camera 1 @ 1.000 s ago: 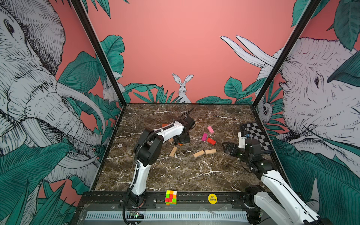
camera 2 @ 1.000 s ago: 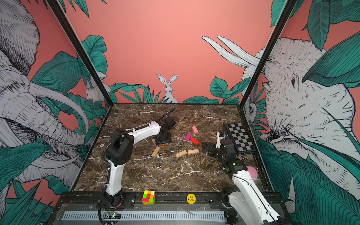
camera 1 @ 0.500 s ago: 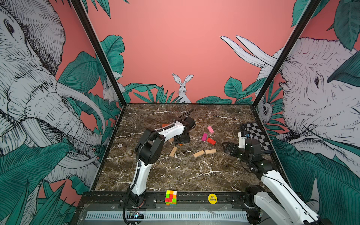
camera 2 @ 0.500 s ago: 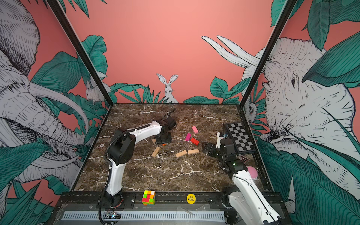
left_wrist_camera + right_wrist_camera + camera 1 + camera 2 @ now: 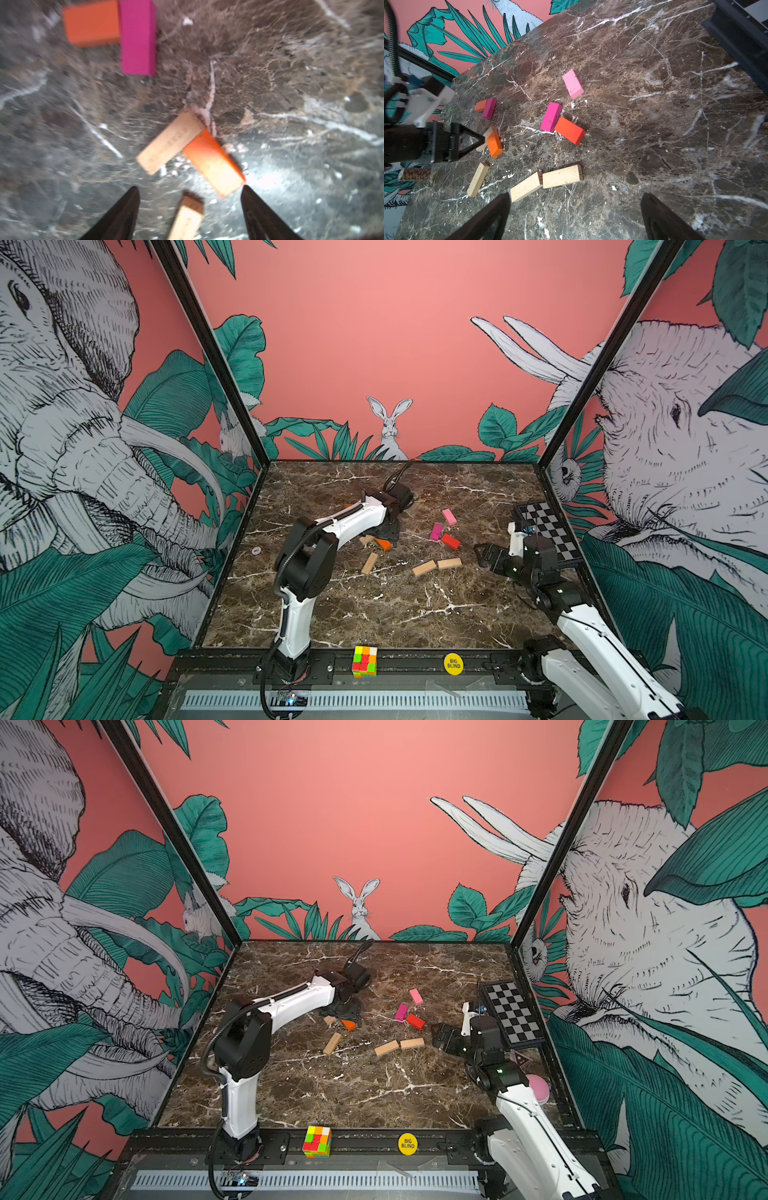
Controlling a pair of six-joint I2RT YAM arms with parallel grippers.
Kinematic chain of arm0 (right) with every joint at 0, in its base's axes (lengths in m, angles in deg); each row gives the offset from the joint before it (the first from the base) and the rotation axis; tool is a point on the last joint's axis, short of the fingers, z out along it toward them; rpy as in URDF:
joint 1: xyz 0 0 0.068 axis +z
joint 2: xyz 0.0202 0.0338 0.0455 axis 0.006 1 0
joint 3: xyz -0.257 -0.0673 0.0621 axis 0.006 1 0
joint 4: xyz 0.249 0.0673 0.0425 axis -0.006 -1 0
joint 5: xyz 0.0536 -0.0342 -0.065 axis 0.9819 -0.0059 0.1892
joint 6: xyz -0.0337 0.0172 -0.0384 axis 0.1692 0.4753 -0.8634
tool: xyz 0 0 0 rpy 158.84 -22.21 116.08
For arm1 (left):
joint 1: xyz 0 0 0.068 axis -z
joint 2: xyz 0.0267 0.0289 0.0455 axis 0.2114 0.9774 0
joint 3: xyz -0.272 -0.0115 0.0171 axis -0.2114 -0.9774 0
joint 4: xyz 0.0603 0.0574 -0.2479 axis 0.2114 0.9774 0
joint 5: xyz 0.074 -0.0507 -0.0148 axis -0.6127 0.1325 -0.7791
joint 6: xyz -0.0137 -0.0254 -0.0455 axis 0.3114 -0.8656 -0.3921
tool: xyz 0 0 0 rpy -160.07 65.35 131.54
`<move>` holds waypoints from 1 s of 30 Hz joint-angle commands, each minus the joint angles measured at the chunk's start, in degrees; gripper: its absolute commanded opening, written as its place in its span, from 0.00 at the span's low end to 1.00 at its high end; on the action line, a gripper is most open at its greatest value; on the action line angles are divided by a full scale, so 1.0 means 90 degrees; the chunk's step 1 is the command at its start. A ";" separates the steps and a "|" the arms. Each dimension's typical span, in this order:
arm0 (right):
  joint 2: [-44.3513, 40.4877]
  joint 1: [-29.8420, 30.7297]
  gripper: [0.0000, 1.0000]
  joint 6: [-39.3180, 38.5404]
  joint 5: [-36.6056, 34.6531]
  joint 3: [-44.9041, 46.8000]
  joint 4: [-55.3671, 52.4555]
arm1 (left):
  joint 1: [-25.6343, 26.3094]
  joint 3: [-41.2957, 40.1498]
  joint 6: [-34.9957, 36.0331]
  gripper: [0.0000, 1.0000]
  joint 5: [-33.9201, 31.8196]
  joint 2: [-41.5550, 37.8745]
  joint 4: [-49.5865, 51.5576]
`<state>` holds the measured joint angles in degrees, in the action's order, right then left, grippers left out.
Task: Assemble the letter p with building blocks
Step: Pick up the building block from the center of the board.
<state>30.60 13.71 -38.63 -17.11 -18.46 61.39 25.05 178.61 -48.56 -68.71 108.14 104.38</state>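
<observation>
Left claw (image 5: 189, 187) spread wide, gripping nothing, low over an orange block (image 5: 212, 164) that butts against a tan block (image 5: 170, 141), centre of both top views. One fingertip (image 5: 247, 192) sits at the orange corner; whether it touches, I cannot tell. A second tan block (image 5: 187, 220) shows between my fingers, clear of both and cut off by the frame edge.

Right claw (image 5: 576, 195) open, empty, near the tan pair (image 5: 561, 176), right of centre.

Magenta block (image 5: 551, 117) touches the red block (image 5: 570, 131); the pink block (image 5: 573, 84) lies apart.

Chessboard (image 5: 548, 531) at the right table edge. Puzzle cube (image 5: 364, 662) and yellow disc (image 5: 453, 664) on the front rail.

From above, my left arm (image 5: 353, 520) hides most of the far orange block (image 5: 91, 22) and its magenta neighbour (image 5: 138, 37). Left wrist view blurred.
</observation>
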 commanded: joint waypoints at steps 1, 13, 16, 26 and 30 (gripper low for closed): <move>0.0007 0.0036 0.98 -0.0017 -0.0039 0.0109 0.0162 | -0.0460 -0.0289 0.1589 0.80 0.0090 -0.0366 -0.0173; 0.0130 0.0030 0.98 -0.0097 0.0089 -0.0053 0.0098 | -0.1173 -0.0412 0.4234 0.61 0.2264 -0.0081 -0.0317; 0.0127 0.0031 0.98 -0.0119 0.0044 -0.0049 0.0116 | -0.1219 -0.0584 0.4299 0.60 0.2292 -0.0144 -0.0527; 0.0071 0.0036 0.98 -0.0129 0.0060 -0.0042 0.0047 | -0.1219 -0.0376 0.4850 0.58 0.1877 0.0294 -0.0399; -0.0006 0.0032 0.98 -0.0109 0.0109 -0.0034 0.0016 | -0.1218 -0.0368 0.4886 0.58 0.1859 0.0386 -0.0413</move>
<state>31.52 13.71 -39.11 -16.80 -18.46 60.98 13.99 174.50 -6.84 -51.70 111.81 99.99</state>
